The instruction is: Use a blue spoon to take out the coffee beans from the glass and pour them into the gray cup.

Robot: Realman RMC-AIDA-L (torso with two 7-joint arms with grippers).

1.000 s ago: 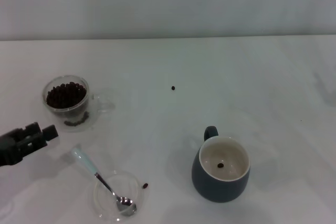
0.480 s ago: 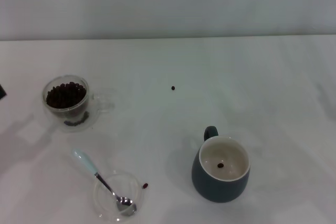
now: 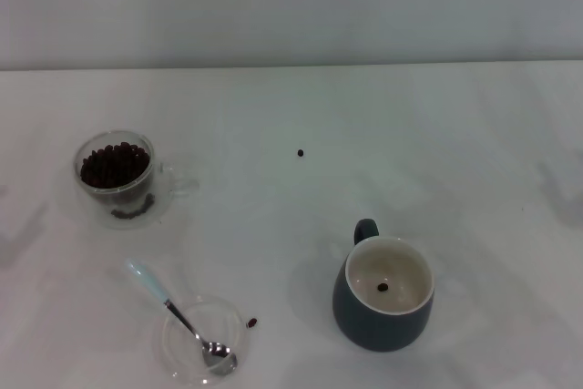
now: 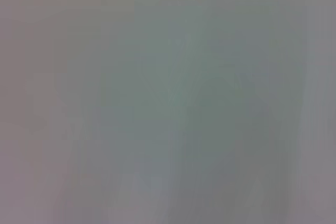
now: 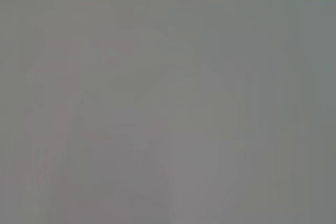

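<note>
In the head view the glass (image 3: 117, 177) stands at the left, filled with dark coffee beans (image 3: 114, 164), its clear handle pointing right. The blue spoon (image 3: 173, 313) lies near the front left, its metal bowl resting in a flat clear dish (image 3: 182, 357) and its pale handle pointing up-left. The gray cup (image 3: 383, 294) stands at the front right with a single bean (image 3: 383, 287) on its cream inside. Neither gripper shows in any view; both wrist views give only a plain grey surface.
One loose bean (image 3: 301, 153) lies on the white table (image 3: 410, 152) behind the cup, and another (image 3: 251, 322) lies just right of the dish. A pale wall runs along the table's far edge.
The left gripper, seen at the left edge one second ago, has withdrawn out of the head view. The glass, spoon and cup have not moved.
</note>
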